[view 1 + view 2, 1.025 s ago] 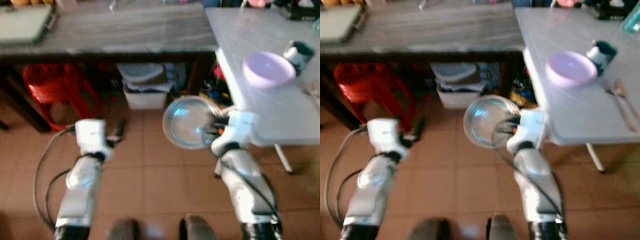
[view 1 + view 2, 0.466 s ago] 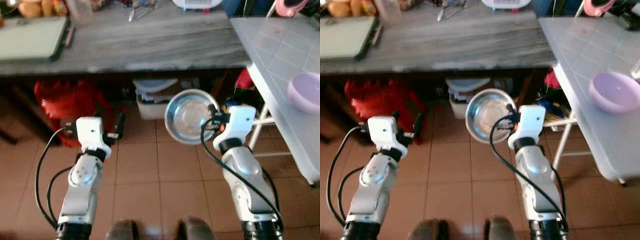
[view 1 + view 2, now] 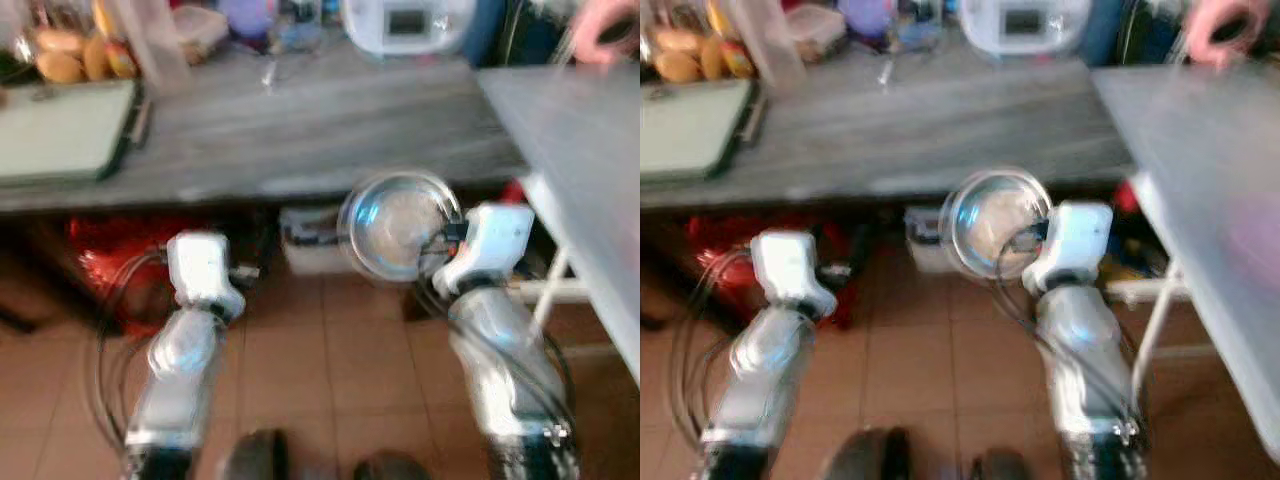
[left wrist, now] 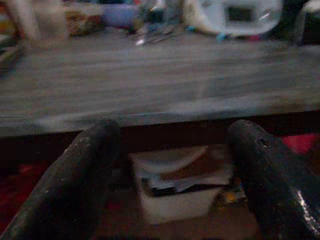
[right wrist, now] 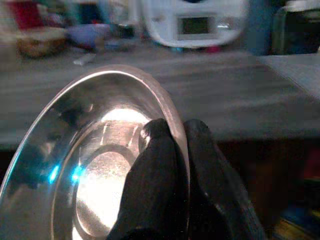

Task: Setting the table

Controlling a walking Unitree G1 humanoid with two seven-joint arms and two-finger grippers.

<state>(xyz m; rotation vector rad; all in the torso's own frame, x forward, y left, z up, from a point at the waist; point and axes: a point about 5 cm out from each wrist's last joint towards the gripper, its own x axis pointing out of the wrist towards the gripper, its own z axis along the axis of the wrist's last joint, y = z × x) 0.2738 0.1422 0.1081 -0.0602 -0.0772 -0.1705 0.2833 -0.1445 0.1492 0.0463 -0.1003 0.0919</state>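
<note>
A round steel plate (image 3: 398, 226) is held on edge in front of the grey wooden counter (image 3: 300, 120). My right gripper (image 5: 175, 142) is shut on its rim, one finger on each face. The plate's shiny hollow face (image 5: 100, 170) shows in the right wrist view. My left gripper (image 4: 170, 150) is open with nothing between its fingers (image 4: 85, 170), held low at the left and facing the space under the counter. The light grey table (image 3: 580, 140) runs along the right side. The picture is blurred.
On the counter lie a green cutting board (image 3: 60, 140), fruit (image 3: 70, 55), a white appliance (image 3: 405, 22) and small clutter. Under it stand a red stool (image 3: 105, 265) and a white bin (image 4: 185, 195). A pink object (image 3: 1225, 25) sits at the table's far end.
The whole picture has shifted: the counter now sits lower and closer, and the purple bowl on the table is now barely in view at the right edge. The plate stays in my right gripper, now level with the counter's edge.
</note>
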